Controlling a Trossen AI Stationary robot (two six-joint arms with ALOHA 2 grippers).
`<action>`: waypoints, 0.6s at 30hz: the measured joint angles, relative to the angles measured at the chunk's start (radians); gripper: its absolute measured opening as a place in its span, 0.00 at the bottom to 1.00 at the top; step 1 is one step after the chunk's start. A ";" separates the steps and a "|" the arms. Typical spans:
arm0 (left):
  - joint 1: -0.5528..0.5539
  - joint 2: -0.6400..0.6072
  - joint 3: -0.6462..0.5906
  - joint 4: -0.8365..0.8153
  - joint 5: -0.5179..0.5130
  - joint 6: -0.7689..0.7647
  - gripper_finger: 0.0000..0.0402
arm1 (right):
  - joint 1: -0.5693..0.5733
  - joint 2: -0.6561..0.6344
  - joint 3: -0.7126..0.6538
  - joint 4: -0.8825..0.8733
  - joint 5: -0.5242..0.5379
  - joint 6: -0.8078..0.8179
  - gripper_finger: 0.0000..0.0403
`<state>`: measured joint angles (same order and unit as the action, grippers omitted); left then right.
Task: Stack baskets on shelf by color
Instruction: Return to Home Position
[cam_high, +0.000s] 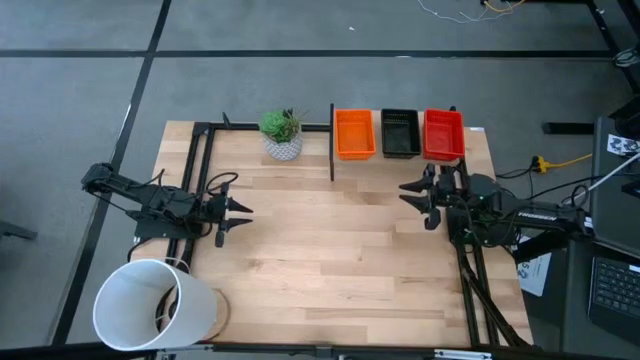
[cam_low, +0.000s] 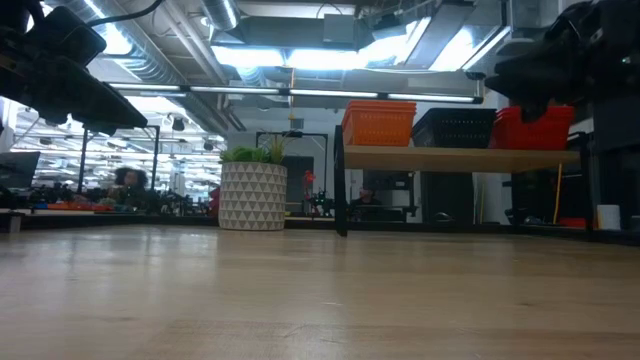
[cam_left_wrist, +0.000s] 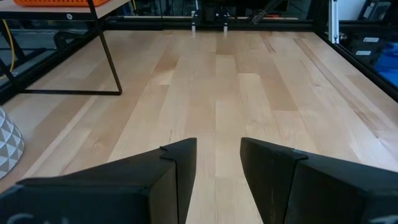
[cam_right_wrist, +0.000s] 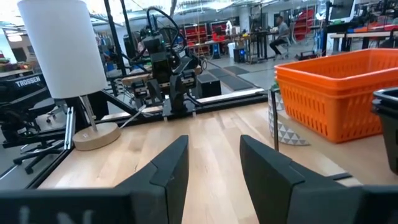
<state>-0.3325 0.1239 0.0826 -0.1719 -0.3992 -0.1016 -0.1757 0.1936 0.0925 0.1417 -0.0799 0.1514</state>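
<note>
The middle of the table (cam_high: 330, 260) is lying bare, giving both arms open room between the white lamp (cam_high: 150, 305) at the near left corner and the shelf (cam_low: 460, 158) along the far edge on the right. The left gripper (cam_high: 240, 217) is hovering by the left edge, pointing inward, fingers parted by a modest gap and carrying nothing. The right gripper (cam_high: 412, 203) is hanging just in front of the shelf, facing the left arm across the wood, likewise slightly parted and holding nothing. On the shelf the orange baskets (cam_high: 354, 134), black baskets (cam_high: 400, 133) and red baskets (cam_high: 443, 134) are sitting side by side, each long axis running toward the far edge. From above the stacks are covering the board, their counts are unreadable, and in the low view the right arm is masking part of the red stack. The plant pot (cam_high: 283, 147) is standing just left of the shelf.
</note>
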 joint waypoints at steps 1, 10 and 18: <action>0.000 0.000 0.000 0.000 0.000 0.000 0.29 | 0.000 -0.004 0.000 -0.001 0.000 0.000 0.36; 0.000 0.000 0.000 0.000 0.000 0.000 0.29 | 0.000 -0.009 0.000 -0.016 0.000 -0.002 0.36; 0.000 0.000 0.000 0.000 0.000 0.000 0.29 | 0.000 -0.009 0.000 -0.015 0.000 -0.003 0.36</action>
<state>-0.3325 0.1242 0.0826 -0.1719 -0.3993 -0.1014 -0.1757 0.1848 0.0925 0.1265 -0.0799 0.1486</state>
